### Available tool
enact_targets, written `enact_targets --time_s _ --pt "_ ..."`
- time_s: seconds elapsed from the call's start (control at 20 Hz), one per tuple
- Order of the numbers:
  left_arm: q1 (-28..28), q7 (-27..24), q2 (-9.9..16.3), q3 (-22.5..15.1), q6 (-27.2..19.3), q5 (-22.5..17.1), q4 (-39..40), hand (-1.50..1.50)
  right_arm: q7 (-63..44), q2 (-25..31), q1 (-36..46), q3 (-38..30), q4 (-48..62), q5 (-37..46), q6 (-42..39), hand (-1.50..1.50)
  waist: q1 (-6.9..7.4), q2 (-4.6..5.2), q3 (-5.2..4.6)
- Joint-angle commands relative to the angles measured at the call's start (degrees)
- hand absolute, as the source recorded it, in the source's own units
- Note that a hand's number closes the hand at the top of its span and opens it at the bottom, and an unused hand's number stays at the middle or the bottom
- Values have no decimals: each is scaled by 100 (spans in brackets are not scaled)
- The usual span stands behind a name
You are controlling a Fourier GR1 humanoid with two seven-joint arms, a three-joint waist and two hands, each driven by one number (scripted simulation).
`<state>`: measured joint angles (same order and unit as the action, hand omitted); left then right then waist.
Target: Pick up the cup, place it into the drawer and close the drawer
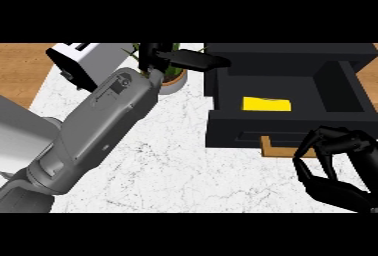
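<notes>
Right hand [336, 170] curls empty below drawer [288, 75] holding yellow cup [266, 104].

A black open drawer [289, 107] holds a yellow cup [266, 104]. The right hand [336, 170], fingers curled and empty, sits just before the drawer front. The left hand [181, 58] reaches toward a potted plant [174, 77] beside a white toaster [83, 62] on the marble counter [192, 170]
</notes>
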<state>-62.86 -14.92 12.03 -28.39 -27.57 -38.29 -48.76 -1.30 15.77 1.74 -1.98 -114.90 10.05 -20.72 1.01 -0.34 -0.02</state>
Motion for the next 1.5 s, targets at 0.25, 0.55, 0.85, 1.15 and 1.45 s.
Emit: enact_targets --time_s 0.25,0.55,0.85,1.15,1.45 --pt "1525 165 1093 401 416 -110 -1590 -150 368 58 651 601 1023 1643 501 150 106 13 -2" --pt "2055 232 1488 642 748 -223 -1906 -150 862 321 985 1355 2158 3164 927 150 90 44 1" --pt "2736 -10 1728 890 1103 -259 -2275 -150 1336 -103 1792 1721 4291 4230 2003 150 100 81 5" --pt "3361 240 1925 1085 1071 -152 -3091 -150 1813 -433 3143 1101 6510 4210 2513 150 84 71 8" --pt "3986 -20 2157 1327 1643 -246 -3242 -150 2261 -494 4151 609 8286 4141 2890 150 251 119 12"
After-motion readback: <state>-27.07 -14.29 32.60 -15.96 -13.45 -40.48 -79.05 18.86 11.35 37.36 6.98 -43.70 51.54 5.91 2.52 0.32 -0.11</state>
